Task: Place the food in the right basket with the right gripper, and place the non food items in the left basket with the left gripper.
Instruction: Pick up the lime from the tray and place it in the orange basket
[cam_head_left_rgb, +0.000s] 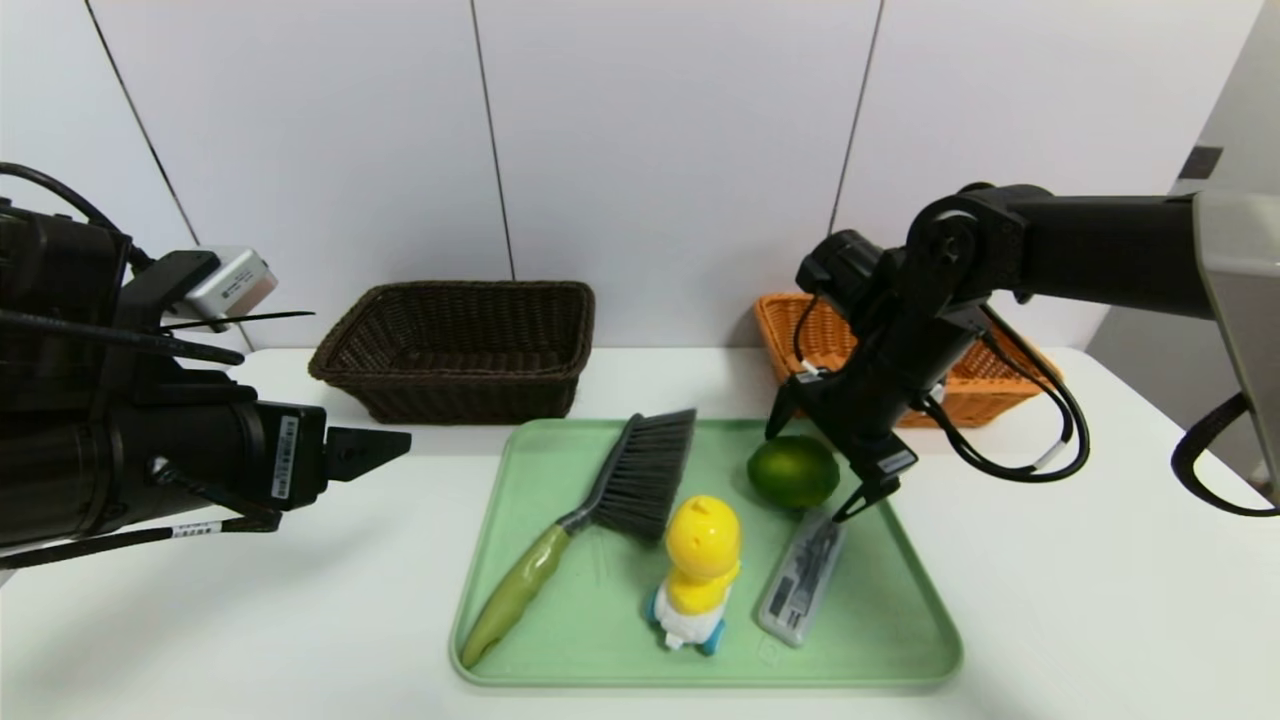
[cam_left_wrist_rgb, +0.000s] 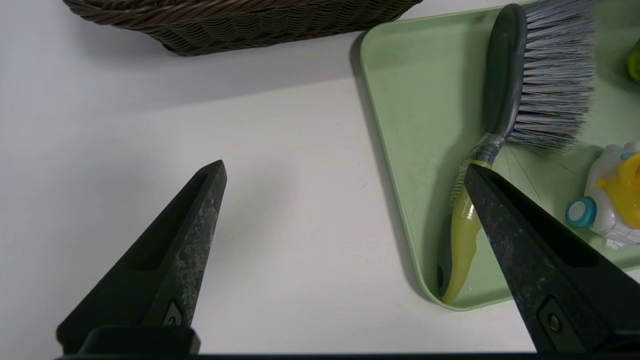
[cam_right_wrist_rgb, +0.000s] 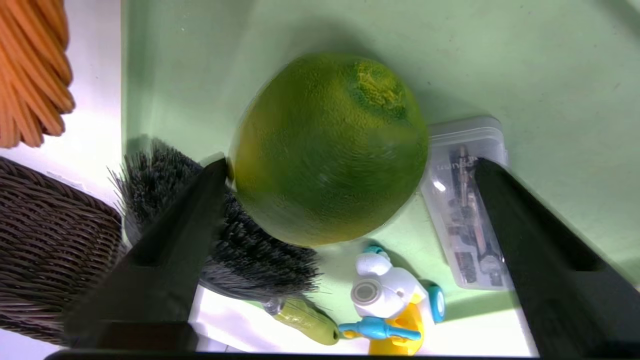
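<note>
The food, a green lime (cam_head_left_rgb: 795, 470) (cam_right_wrist_rgb: 330, 150), lies at the back right of the green tray (cam_head_left_rgb: 570, 610). My right gripper (cam_head_left_rgb: 808, 475) (cam_right_wrist_rgb: 350, 162) is lowered over it and stands open, straddling it. One finger touches the lime's side; the other is a small gap away, above the grey case (cam_head_left_rgb: 803, 580) (cam_right_wrist_rgb: 465, 210). The brush (cam_head_left_rgb: 640, 470) (cam_left_wrist_rgb: 545, 75) and the yellow toy (cam_head_left_rgb: 700, 560) (cam_right_wrist_rgb: 385, 295) also lie on the tray. My left gripper (cam_head_left_rgb: 400, 445) (cam_left_wrist_rgb: 345, 167) hovers open and empty over the table, left of the tray.
The dark brown left basket (cam_head_left_rgb: 455, 345) (cam_left_wrist_rgb: 240, 20) stands behind the tray's left end. The orange right basket (cam_head_left_rgb: 800, 330) (cam_right_wrist_rgb: 30, 75) stands behind its right end, partly hidden by my right arm. White table surrounds the tray.
</note>
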